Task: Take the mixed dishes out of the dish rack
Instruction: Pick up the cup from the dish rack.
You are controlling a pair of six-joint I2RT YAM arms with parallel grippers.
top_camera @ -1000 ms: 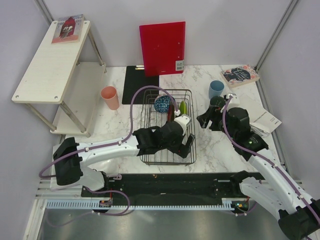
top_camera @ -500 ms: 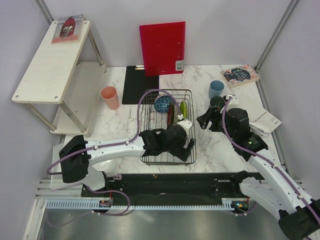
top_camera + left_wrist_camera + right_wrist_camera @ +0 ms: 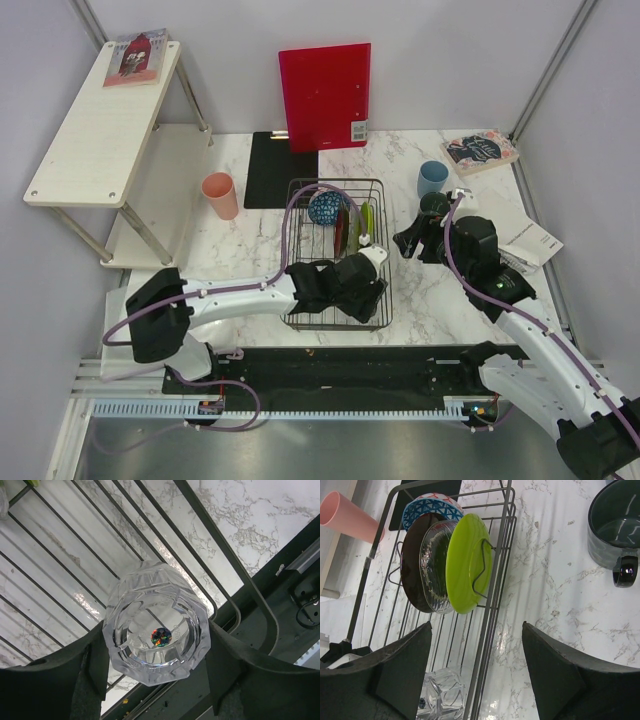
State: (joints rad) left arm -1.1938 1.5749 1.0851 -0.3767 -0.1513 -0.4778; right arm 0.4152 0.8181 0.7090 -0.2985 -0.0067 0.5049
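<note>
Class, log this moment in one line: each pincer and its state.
left pincer: clamps clear glass in dish rack | right pincer: open, empty

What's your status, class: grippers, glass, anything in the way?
Left gripper closed on clear glass, in dish rack near corner. Right gripper open, empty. Plates stand apart; rack rim close.

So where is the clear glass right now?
In the left wrist view, the clear glass sits at the near right corner of the dish rack, between the fingers of the left gripper.
</note>
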